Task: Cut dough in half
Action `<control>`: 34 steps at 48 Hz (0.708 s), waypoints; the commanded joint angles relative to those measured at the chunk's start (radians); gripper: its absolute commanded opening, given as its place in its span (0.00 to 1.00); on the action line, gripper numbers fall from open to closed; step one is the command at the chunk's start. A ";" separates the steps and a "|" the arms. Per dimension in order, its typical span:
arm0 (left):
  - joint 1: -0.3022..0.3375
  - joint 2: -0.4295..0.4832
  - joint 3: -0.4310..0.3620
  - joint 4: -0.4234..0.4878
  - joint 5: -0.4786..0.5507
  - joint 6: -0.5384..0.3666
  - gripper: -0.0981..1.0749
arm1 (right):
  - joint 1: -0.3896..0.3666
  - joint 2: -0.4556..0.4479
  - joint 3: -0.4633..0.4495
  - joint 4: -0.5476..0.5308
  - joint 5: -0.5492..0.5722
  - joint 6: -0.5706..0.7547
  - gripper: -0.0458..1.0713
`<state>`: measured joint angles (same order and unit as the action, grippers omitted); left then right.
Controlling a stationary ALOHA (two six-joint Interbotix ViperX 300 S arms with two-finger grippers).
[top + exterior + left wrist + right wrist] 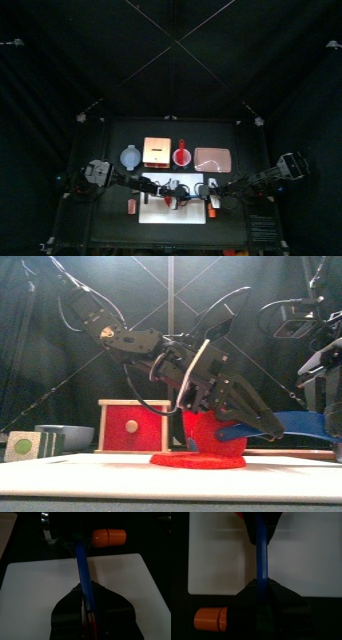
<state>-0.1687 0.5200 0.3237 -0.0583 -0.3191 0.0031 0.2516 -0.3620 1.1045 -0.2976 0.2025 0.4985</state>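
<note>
Dough (pixel 201 446) lies under the left gripper (pixel 221 406) (on white board (pixel 80 471)).

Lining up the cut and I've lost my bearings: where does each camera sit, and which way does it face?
Top: high overhead, looking straight down on the board; both arms show.
Front: at the table edge, level, facing the dough; both arms above it.
Left wrist: looks along the left gripper over the board.
Right wrist: looks along the right gripper towards the dough.
Shared: both wrist views show the blue strip and orange cylinder.

Dough (pixel 201 446) on board (pixel 150 215); trays (pixel 211 158) behind
</note>
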 commanded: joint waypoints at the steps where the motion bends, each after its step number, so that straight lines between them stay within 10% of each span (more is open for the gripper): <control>1: -0.014 0.005 0.003 0.009 0.020 0.006 0.42 | 0.002 -0.041 0.005 0.000 0.031 -0.003 0.33; 34: -0.005 0.054 -0.095 0.029 0.066 0.006 0.42 | 0.031 -0.150 0.037 0.031 0.137 -0.008 0.33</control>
<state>-0.1580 0.5752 0.2163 -0.0383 -0.2884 0.0046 0.2838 -0.4893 1.1413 -0.2638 0.3221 0.4985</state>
